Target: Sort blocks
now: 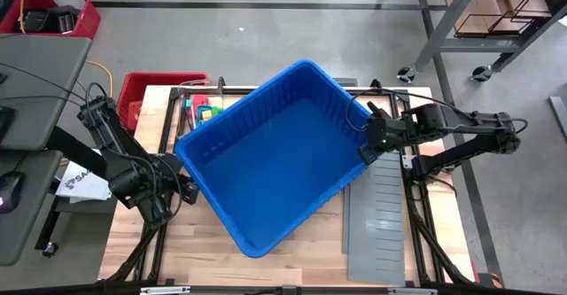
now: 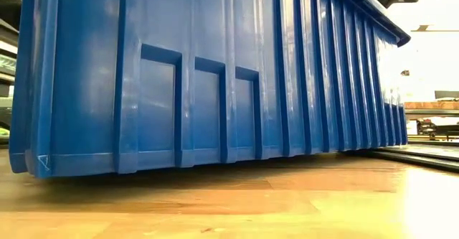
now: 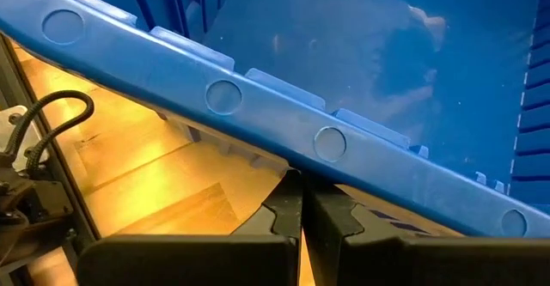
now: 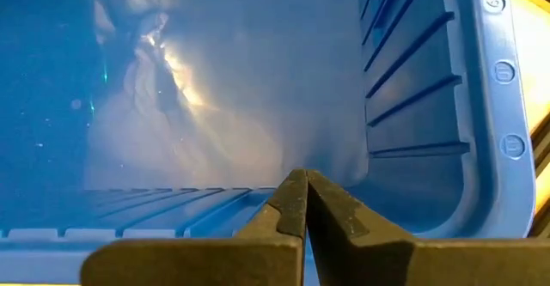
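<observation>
So the big blue plastic bin [image 1: 266, 166] sits skewed across the wooden worktop [image 1: 292, 246], and it looks empty inside from above and from the right wrist camera. The small colourful toy blocks [image 1: 203, 110] are only partly visible, a little cluster of red, yellow, green and teal on the worktop just past the bin's far left corner, beside a red plastic crate [image 1: 146, 89].

Both arms are at the bin rather than the blocks. The left pincer [image 3: 301, 217] is pressed together, empty, sitting just under the bin's rim on its left side. The right pincer [image 4: 302, 202] is also pinched together with nothing in it, tip poking over the rim at the right side.

My guess is this is a bin-positioning step, with no sorting started. Next move probably needs a pincer spread apart and brought over to that block cluster.

A stack of grey ribbed divider panels [image 1: 376, 220] lies by the bin's right side. Writing: a white sheet [image 1: 75, 182] at the left shows something like "SA", rest hidden.
</observation>
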`<state>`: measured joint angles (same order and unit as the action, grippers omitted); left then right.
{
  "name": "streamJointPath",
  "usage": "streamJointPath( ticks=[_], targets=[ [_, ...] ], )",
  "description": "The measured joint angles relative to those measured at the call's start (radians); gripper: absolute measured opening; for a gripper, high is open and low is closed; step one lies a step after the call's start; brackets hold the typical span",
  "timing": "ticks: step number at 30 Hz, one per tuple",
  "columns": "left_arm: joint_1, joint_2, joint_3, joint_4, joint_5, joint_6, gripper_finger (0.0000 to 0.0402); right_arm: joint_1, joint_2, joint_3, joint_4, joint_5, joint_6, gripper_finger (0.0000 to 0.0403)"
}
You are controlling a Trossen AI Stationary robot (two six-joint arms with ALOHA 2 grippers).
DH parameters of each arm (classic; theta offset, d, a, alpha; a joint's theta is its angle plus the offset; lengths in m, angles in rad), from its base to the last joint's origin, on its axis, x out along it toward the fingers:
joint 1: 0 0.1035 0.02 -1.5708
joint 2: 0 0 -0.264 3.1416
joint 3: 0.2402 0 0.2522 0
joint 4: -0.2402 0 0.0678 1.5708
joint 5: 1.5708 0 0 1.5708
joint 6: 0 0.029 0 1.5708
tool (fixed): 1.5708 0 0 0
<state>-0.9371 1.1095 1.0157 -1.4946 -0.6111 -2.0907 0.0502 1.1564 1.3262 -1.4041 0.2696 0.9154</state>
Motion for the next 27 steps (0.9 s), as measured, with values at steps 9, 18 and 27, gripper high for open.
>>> streamJointPath(
  ticks=[9,18,27],
  targets=[
    [0.000,0.002,0.000,0.075,0.000,0.066,0.0000,-0.019,0.000,0.000,-0.031,0.010,-0.026,0.0000],
    [0.000,0.109,-0.021,0.229,-0.007,0.089,0.0000,-0.031,0.000,0.000,-0.090,0.008,-0.022,0.0000],
    [0.039,0.242,-0.024,0.208,-0.005,0.027,0.0000,-0.008,0.008,0.000,-0.096,-0.064,0.040,0.0000]
  ],
)
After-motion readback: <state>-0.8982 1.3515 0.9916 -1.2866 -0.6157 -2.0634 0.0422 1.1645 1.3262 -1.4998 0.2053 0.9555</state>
